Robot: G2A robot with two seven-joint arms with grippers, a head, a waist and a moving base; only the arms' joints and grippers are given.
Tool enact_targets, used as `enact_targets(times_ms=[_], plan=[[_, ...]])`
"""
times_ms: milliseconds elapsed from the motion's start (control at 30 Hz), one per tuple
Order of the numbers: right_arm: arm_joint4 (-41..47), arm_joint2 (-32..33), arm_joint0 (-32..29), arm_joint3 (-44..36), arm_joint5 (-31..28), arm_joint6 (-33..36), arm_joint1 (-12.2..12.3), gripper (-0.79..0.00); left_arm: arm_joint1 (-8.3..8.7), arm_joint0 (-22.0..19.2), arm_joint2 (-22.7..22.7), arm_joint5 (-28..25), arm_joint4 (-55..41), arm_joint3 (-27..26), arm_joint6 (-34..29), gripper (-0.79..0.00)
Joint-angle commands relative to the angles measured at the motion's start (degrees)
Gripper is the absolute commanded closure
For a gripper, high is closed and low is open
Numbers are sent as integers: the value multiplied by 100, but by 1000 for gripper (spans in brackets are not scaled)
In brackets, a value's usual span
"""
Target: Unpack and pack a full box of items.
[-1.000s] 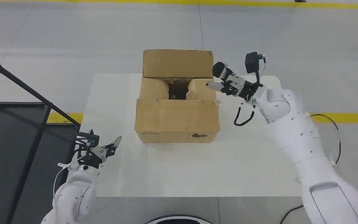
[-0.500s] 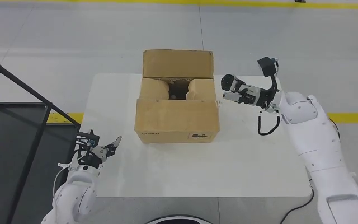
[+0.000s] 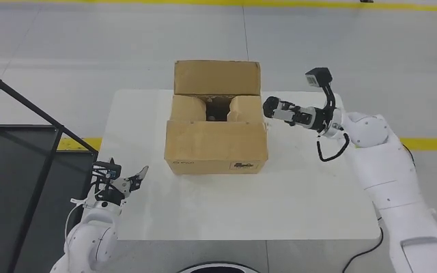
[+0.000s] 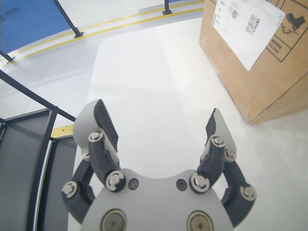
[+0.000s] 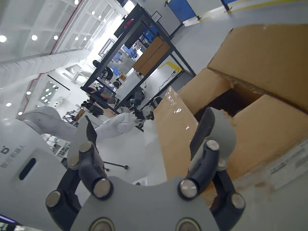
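— Where is the box (image 3: 215,147)?
— On the white tabletop (image 3: 205,205). Its top flaps are partly open, with a dark hole in the middle.
— And the right gripper (image 3: 268,108)?
— The box's top edge is just beside it. Its fingers are spread apart and hold nothing.
— The left gripper (image 4: 156,111)?
— Spread apart too, holding nothing. The box sits well ahead of it.

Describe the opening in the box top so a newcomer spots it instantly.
The white table carries one brown cardboard box. On its top, between the two short side flaps, just short of the far flap folded back, lies the opening: the only dark patch amid tan cardboard.
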Motion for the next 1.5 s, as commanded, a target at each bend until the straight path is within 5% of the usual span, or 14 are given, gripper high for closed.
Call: enact_targets(times_ms=[0, 633, 1467], plan=[[156, -57, 104, 35, 339, 340, 14, -785, 0, 0, 0, 0, 0, 0, 0, -785], [-713, -106, 162, 351, 388, -57, 67, -785, 0, 0, 0, 0, 0, 0, 0, -785], [-526, -610, 455, 1250, 80, 80, -321, -785, 0, 0, 0, 0, 0, 0, 0, -785]])
